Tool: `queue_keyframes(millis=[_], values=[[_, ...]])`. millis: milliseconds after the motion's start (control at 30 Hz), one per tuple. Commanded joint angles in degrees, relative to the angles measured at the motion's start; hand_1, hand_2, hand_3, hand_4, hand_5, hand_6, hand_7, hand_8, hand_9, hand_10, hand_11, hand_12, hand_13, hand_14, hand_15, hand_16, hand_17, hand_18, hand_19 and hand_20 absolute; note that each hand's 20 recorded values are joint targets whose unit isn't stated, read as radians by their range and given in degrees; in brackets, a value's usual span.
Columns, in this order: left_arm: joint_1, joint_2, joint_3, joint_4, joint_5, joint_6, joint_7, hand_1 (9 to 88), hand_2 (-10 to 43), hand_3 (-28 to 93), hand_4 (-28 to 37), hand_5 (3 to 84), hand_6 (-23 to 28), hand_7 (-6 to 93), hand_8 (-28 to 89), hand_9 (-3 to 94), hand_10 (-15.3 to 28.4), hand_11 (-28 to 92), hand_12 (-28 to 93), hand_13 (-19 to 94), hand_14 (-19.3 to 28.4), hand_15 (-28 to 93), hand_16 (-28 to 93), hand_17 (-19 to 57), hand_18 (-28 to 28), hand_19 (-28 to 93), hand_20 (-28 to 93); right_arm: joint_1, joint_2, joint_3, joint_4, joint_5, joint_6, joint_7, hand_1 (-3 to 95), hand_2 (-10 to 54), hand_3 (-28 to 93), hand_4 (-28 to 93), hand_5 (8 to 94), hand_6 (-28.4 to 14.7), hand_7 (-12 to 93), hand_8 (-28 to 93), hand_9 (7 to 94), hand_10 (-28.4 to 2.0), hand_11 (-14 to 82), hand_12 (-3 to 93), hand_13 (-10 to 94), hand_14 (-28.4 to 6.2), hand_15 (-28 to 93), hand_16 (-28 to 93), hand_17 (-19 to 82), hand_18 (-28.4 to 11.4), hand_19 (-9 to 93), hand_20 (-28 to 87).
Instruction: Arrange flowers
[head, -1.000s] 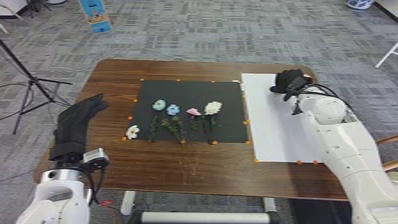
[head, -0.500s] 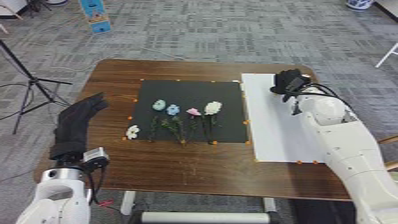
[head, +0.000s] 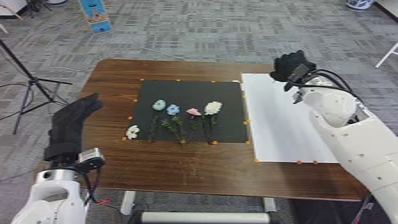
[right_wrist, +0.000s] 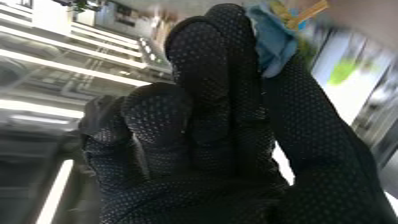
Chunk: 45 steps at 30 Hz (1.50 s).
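In the head view my right hand (head: 291, 66) is over the far right corner of the table, past the white sheet's far end. In the right wrist view, a blue flower (right_wrist: 274, 40) is pinched between the thumb and a finger of my right hand (right_wrist: 200, 150). My left hand (head: 69, 122) is held over the left table edge, fingers straight, holding nothing. On the black mat (head: 229, 90) lie a pale green-blue flower (head: 159, 105), a blue flower (head: 173, 109), a pink flower (head: 194, 112) and a white flower (head: 213, 107), stems toward me. Another white flower (head: 132, 132) lies at its left edge.
The white sheet (head: 282, 130) covers the right part of the brown table (head: 195, 172). Small orange markers line mat and sheet. A black tripod (head: 33, 80) stands left of the table. In the right wrist view a blurred pale shape (right_wrist: 369, 15) is close to the flower.
My right hand has risen near the sheet's far end, its arm swinging outward and its glove turning. My left hand has shifted slightly left. The flowers on the mat have stayed put.
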Motion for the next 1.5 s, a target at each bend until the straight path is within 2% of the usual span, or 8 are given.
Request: queue_keyframes(millis=[33,133,333,367,533,633,800,1500], values=[[0.59,0.73,-1.24,0.06,-0.53,-0.16,0.19,19.1,3.3,73,-28.3,48.7,4.9,13.1,-8,49.0,13.2,18,11,34,12.3,10,-1,4.4,5.1,1,13,-8.18,6.35,3.01,-15.89,8.57,-0.74,6.63,46.3,7.8,60,-20,79.9,2.1,31,-8,83.9,-11.0,38.1,32.3,72,-12.1,69,43,34,-24.2,80,66],[1.06,0.93,-1.94,-0.08,-0.82,0.39,-0.04,19.1,3.3,73,-28.3,48.8,4.9,13.1,-8,49.0,13.2,18,11,34,12.3,10,-1,4.4,5.1,1,13,-10.94,6.14,3.87,-20.09,9.93,-2.20,7.87,46.5,7.6,59,-20,80.4,2.1,30,-7,84.2,-11.1,37.9,32.3,72,-12.2,69,43,34,-24.6,81,66],[1.07,1.41,-2.45,-0.11,-0.57,-0.06,-0.32,19.1,3.3,73,-28.3,48.9,4.9,13.2,-8,49.0,13.3,18,11,34,12.3,10,-1,4.4,5.1,1,13,-16.12,5.02,3.71,-27.52,12.11,-3.25,10.29,47.2,7.1,59,-19,81.3,1.8,29,-7,84.8,-11.2,37.5,32.4,72,-12.3,69,43,35,-24.7,81,66],[0.74,1.73,-2.38,0.15,-0.65,-0.25,-0.44,19.1,3.3,73,-28.3,48.9,5.0,13.2,-8,49.0,13.3,18,11,33,12.3,10,-1,4.4,5.1,1,13,-17.00,4.51,3.82,-28.66,11.85,-3.88,10.96,47.3,7.1,59,-19,81.3,1.8,29,-6,84.8,-11.2,37.4,32.4,72,-12.3,69,43,35,-24.7,81,66],[0.86,2.42,-3.22,0.41,-1.13,0.61,-0.47,19.1,3.6,73,-28.3,49.0,5.0,13.1,-8,49.0,13.2,18,11,33,12.2,10,-1,4.5,5.0,1,13,-16.62,1.96,-0.01,-29.74,11.71,-3.45,11.89,47.4,6.8,59,-19,81.4,1.7,28,-5,85.0,-11.3,37.2,32.2,73,-12.2,69,43,35,-24.9,81,65],[0.45,2.51,-3.24,0.55,-1.01,0.43,-0.55,19.1,3.9,73,-28.3,49.1,5.0,13.1,-8,49.1,13.3,18,10,33,12.2,10,-1,4.5,4.9,1,14,-16.56,0.14,-2.05,-29.57,10.84,-2.93,12.01,47.3,6.7,59,-19,81.7,1.7,28,-4,85.2,-11.4,36.9,32.1,73,-12.2,69,43,35,-24.9,82,65],[-0.97,2.76,-1.97,1.12,-0.79,-0.21,-0.94,19.0,4.1,73,-28.3,49.1,5.0,13.1,-8,49.1,13.3,18,11,33,12.1,10,-1,4.6,4.8,1,14,-17.23,-2.09,-4.32,-27.76,9.43,-1.25,11.78,47.5,6.6,59,-19,82.0,1.6,27,-4,85.4,-11.4,36.7,32.1,73,-12.1,69,43,35,-25.0,82,65],[-1.08,1.92,-1.69,0.91,-0.75,-0.83,-0.57,18.7,4.1,73,-28.3,49.1,5.0,13.1,-8,49.0,13.3,18,11,33,12.1,10,-1,4.5,4.9,1,14,-21.26,-10.31,-2.71,-18.60,4.38,-0.98,8.53,47.7,6.3,59,-19,82.1,1.6,27,-3,85.6,-11.3,36.4,32.2,73,-12.1,69,43,35,-25.0,82,65]])
